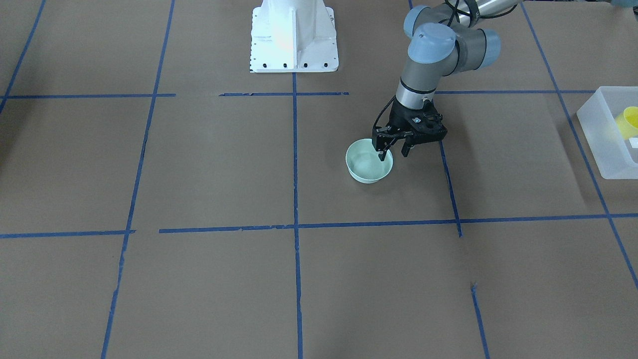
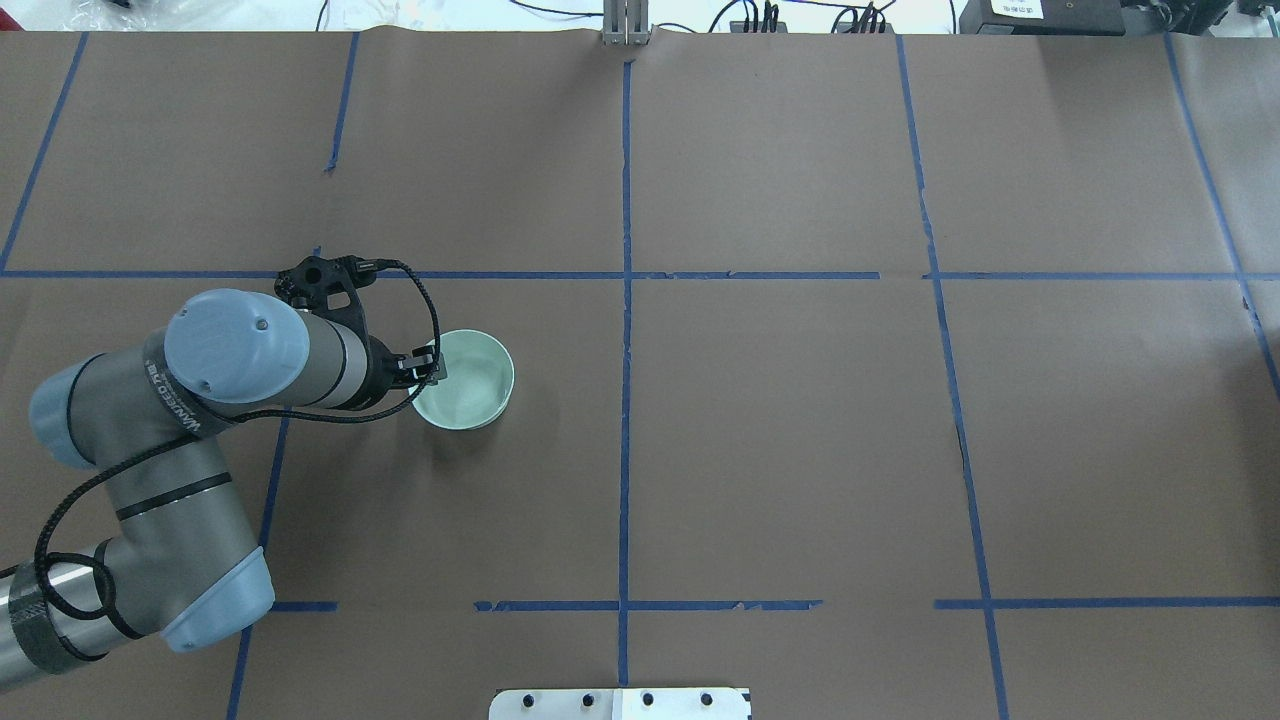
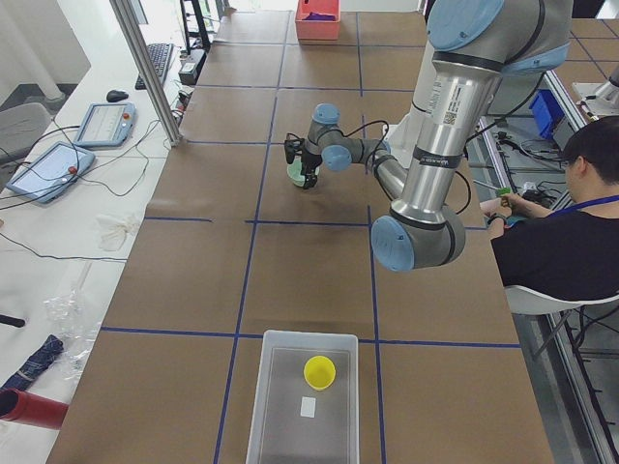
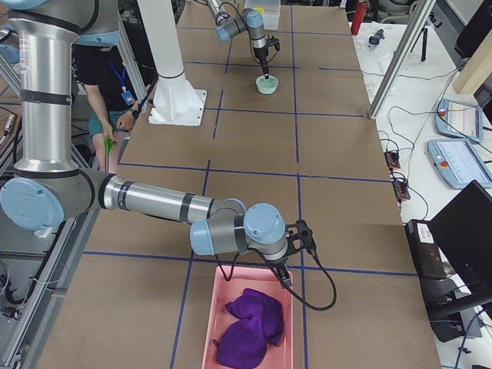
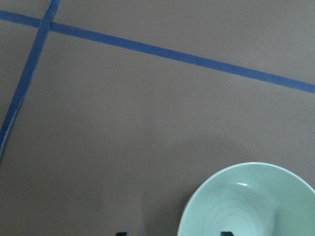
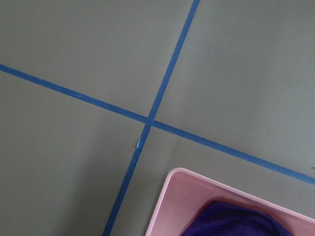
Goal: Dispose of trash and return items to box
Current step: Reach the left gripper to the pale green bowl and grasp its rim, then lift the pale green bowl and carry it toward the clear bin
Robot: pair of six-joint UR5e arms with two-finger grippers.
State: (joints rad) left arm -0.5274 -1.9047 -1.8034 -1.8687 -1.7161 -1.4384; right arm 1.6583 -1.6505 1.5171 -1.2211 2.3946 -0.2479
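Note:
The pale mint-green bowl (image 1: 365,170) stands upright on the brown table; it also shows in the overhead view (image 2: 472,388) and the left wrist view (image 5: 251,206). My left gripper (image 1: 394,152) is open and straddles the bowl's rim, with one finger inside and the other outside. The yellow cup (image 1: 629,122) lies inside the frosted-white box (image 1: 593,130) at the table's end on my left; both also show in the exterior left view, cup (image 3: 319,371) and box (image 3: 263,406). My right gripper (image 4: 288,281) hovers at the edge of a pink tray; it is open.
The pink tray (image 4: 209,327) holds a purple cloth (image 4: 250,323) at the table's end on my right. The white robot base (image 1: 294,40) stands at the table's back edge. A seated person (image 3: 571,227) is beside the table. Blue tape lines grid the brown surface.

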